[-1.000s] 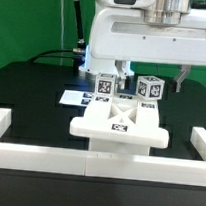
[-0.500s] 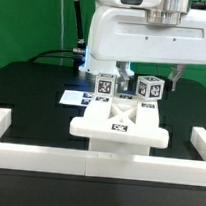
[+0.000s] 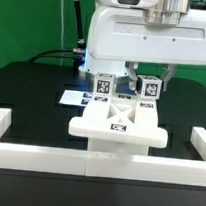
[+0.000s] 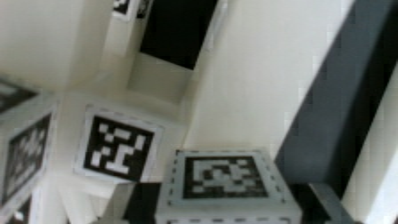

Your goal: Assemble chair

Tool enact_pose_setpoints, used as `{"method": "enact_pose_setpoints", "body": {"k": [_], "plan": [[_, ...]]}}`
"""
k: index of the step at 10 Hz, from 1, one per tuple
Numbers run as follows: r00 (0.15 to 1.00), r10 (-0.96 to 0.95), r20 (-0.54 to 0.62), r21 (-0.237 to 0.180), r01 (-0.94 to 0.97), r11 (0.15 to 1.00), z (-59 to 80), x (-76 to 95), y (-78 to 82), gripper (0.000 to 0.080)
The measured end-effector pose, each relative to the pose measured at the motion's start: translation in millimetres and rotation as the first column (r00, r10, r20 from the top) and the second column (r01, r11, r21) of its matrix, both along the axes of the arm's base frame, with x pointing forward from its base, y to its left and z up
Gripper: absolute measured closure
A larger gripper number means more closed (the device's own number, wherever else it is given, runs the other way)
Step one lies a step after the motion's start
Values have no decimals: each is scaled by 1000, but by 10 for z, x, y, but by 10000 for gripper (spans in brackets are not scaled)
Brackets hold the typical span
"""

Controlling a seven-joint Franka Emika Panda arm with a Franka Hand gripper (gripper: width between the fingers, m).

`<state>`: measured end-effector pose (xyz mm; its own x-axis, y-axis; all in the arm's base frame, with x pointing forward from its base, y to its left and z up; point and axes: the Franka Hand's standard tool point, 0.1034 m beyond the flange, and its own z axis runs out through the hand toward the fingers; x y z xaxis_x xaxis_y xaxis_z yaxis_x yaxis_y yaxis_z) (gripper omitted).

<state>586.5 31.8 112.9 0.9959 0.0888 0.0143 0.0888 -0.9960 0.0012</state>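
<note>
The chair parts are white, with black-and-white tags. A wide slab [image 3: 117, 123] lies in the middle of the black table. Behind it stand two small cubes, one [image 3: 104, 85] toward the exterior view's left and one [image 3: 148, 87] toward its right. My gripper [image 3: 149, 79] is down over the right cube, a finger on each side, closed on it. In the wrist view that cube [image 4: 222, 178] sits between the fingers [image 4: 150, 205] of the gripper [image 4: 231, 206]. Another tagged part [image 4: 118, 145] is beside it.
A long low white border rail [image 3: 86, 166] runs along the table's front, with short ends at the exterior view's left [image 3: 1, 123] and right [image 3: 200, 140]. The marker board [image 3: 70, 95] lies flat behind the slab, on the exterior view's left.
My gripper has closed its fingers on the right cube. The cube has turned a little between them.
</note>
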Motion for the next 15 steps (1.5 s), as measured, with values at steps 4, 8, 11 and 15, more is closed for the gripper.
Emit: {"method": "enact_pose_setpoints", "body": {"k": [4,8,11,15], "plan": [[965,-262,-1,5,262,965,-1,-1,10,524],[878,-479,-3,9,479,878,-3,-2,18,524],[776,-630,-6,11,630,776,-5,-3,27,524],[550,-835,-14,37,835,549,-28,4,57,524]]}}
